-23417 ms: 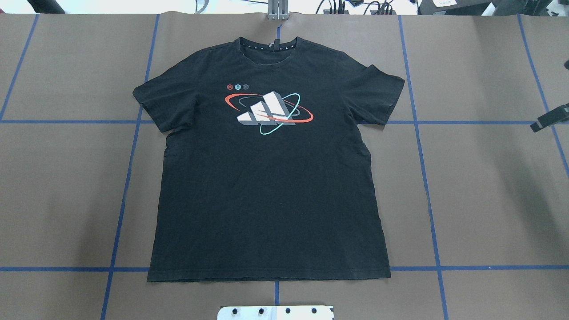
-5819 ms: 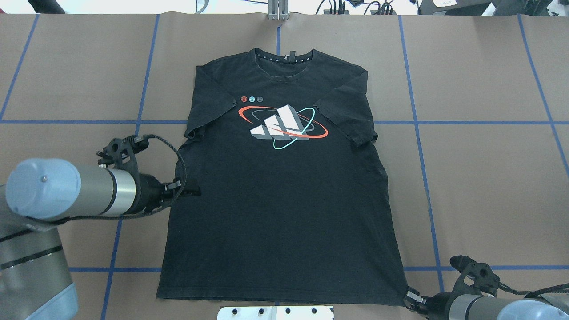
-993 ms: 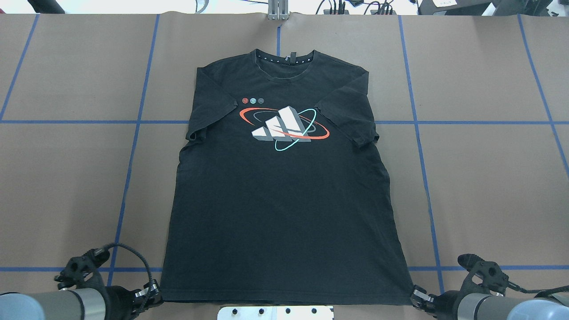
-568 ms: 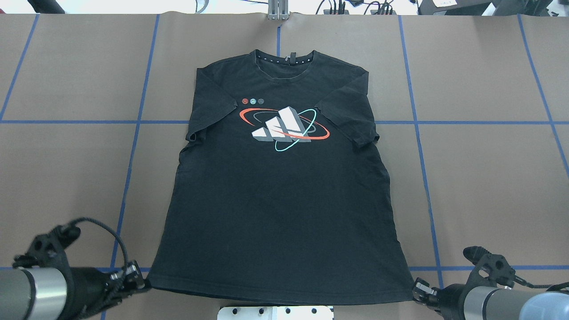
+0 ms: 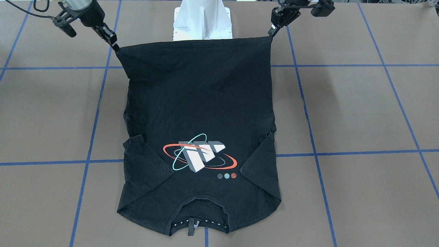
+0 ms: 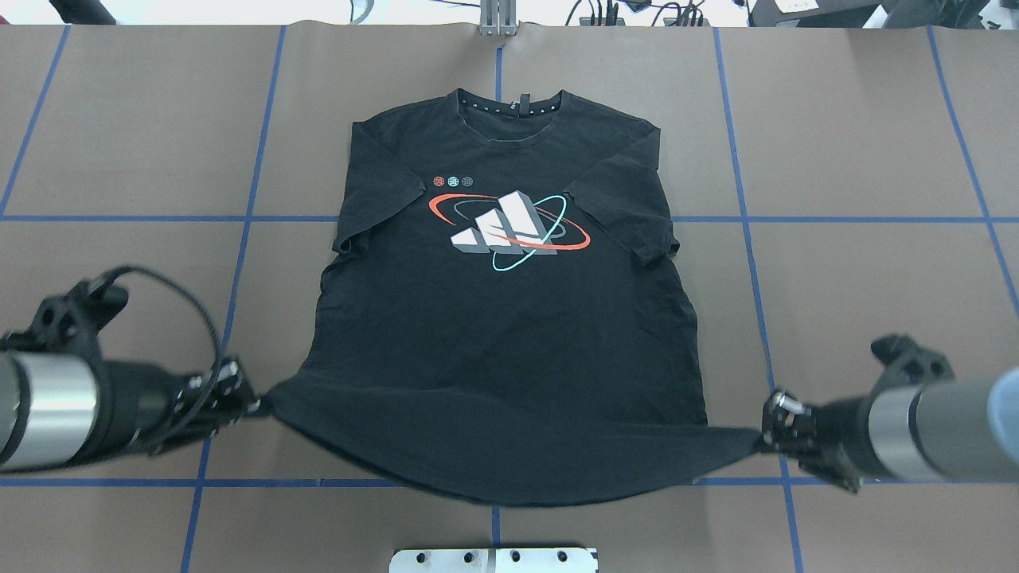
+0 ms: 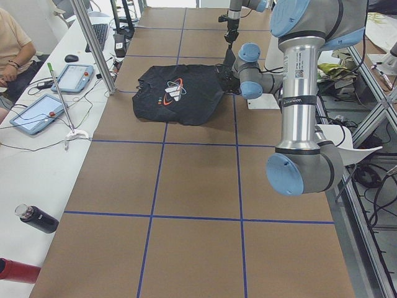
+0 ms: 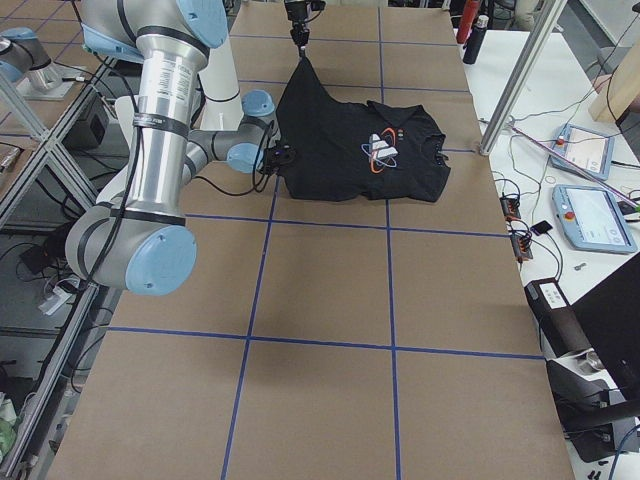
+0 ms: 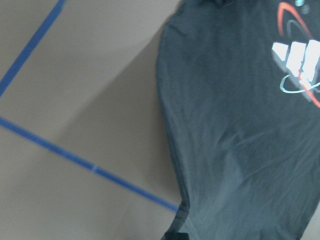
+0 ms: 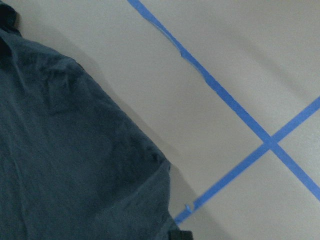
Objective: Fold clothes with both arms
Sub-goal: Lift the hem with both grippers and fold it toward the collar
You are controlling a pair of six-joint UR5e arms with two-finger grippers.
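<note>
The black short-sleeved T-shirt (image 6: 509, 350) lies front-up on the brown paper-covered table (image 6: 876, 143), with its collar on the side far from the robot and its hem towards the white pedestal (image 5: 202, 20). Both sleeves lie folded inward, flanking the white-grey block logo (image 6: 509, 231). The black two-finger left gripper (image 6: 256, 404) pinches the hem's left corner and the black two-finger right gripper (image 6: 763, 436) its right corner. Between them the hem appears to hang above the table.
</note>
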